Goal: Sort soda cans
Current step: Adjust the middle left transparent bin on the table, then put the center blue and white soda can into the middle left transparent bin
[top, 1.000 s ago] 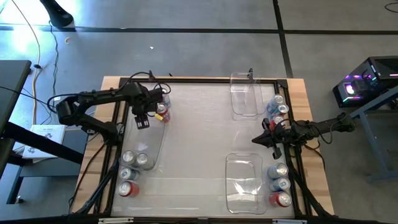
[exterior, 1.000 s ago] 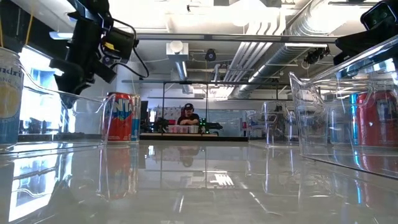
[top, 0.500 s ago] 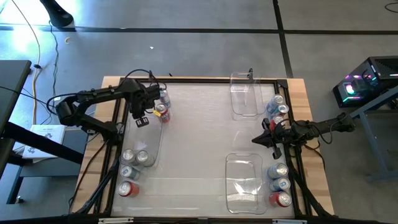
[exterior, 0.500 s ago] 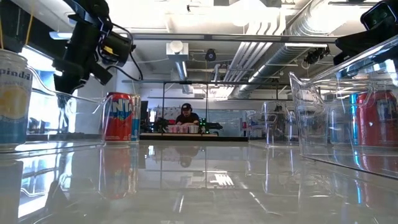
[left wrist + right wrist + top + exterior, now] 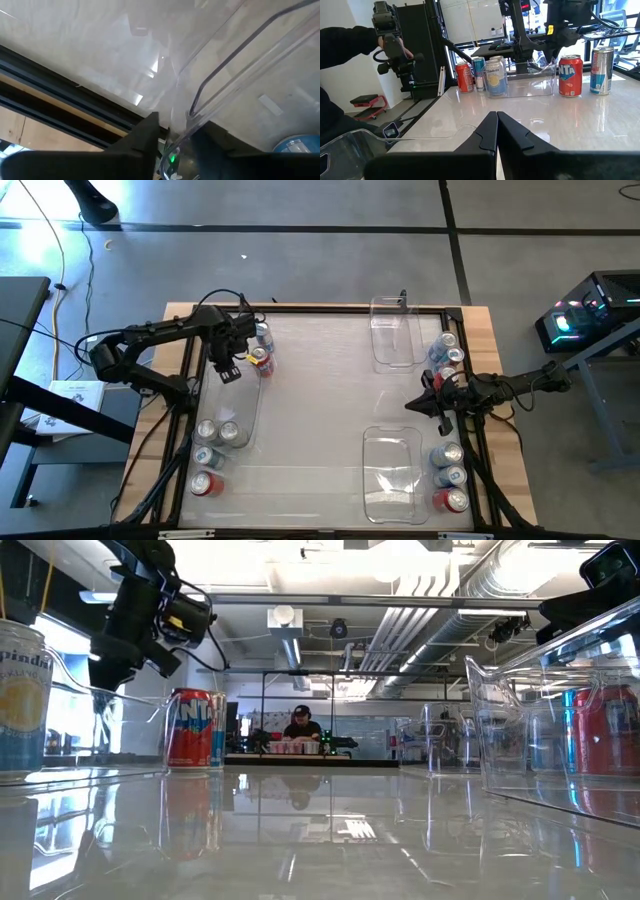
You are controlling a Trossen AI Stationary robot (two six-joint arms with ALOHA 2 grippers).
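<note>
Soda cans stand upright in four groups. A silver-blue one (image 5: 262, 338) and a red one (image 5: 260, 362) are far left. Several (image 5: 207, 457) are near left. Three (image 5: 447, 358) stand far right and three (image 5: 451, 476) near right. My left gripper (image 5: 226, 368) is over the far end of the left clear plastic bin (image 5: 248, 408) and partly open. In the low view, the left gripper (image 5: 100, 678) stands left of the red can (image 5: 195, 728). My right gripper (image 5: 418, 405) waits shut at the right side, between the right can groups. My left gripper has the clear bin's thin rim (image 5: 192, 111) between its two fingers, near the bin's far end, on the side toward the table's left edge. The fingers come from above, slanting down. The bin rests on the table.
Two more clear bins lie on the right half, one far (image 5: 393, 332) and one near (image 5: 392, 475). A black frame (image 5: 330, 308) borders the table. The table's middle is bare. A person's arm and hand controller (image 5: 390, 47) show beyond the near edge.
My left gripper has moved a little toward the table's far-left and tipped, still partly open around the bin's rim. The yellow-labelled can at the low view's left edge now shows farther right than a second ago.
</note>
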